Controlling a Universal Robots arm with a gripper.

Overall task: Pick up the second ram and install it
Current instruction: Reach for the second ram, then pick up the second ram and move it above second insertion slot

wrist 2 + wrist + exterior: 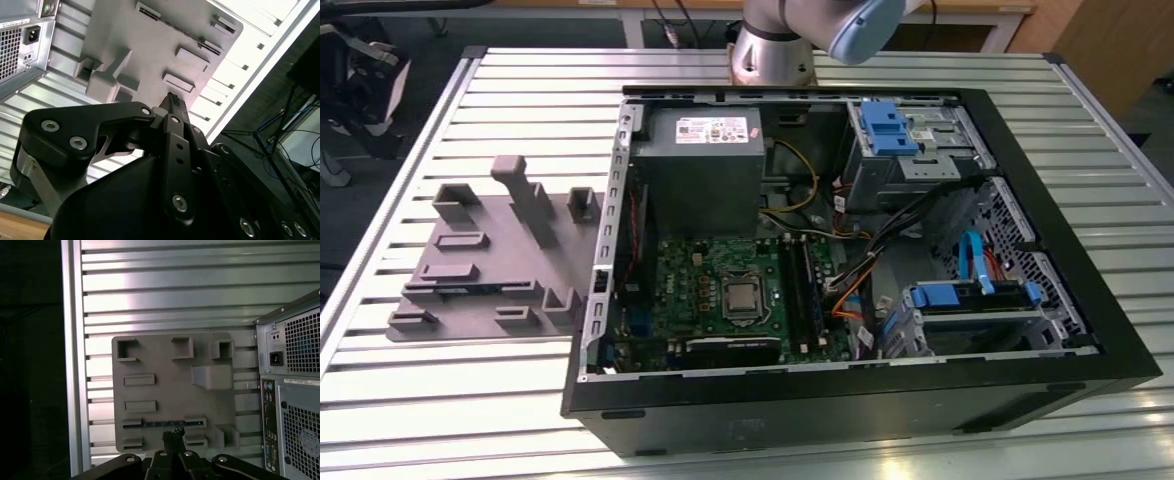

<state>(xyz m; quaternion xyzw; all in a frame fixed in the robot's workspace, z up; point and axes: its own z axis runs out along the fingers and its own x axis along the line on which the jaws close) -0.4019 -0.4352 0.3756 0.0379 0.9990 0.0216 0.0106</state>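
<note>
Two black fingers (pixel 175 125) of the gripper (pixel 172 101) were pressed together in the second wrist view, with nothing between them. Just beyond their tips, in the first wrist view, was the second ram (pixel 155 424), a thin dark-blue stick lying along a long slot of the gray holder block (pixel 165 365). The gripper hung above that slot, near the middle part of the stick, and the tips did not touch it. The holder block carried several other slots and posts, and it sat flat on the slatted metal desk (pixel 165 300). Beside the block was the black computer case (pixel 854 405), lying on its side with the cover off, so that the green motherboard (pixel 707 275) showed inside in the exterior view. Behind the case, at the far edge of the desk, rose the base of the arm (pixel 771 55).
</note>
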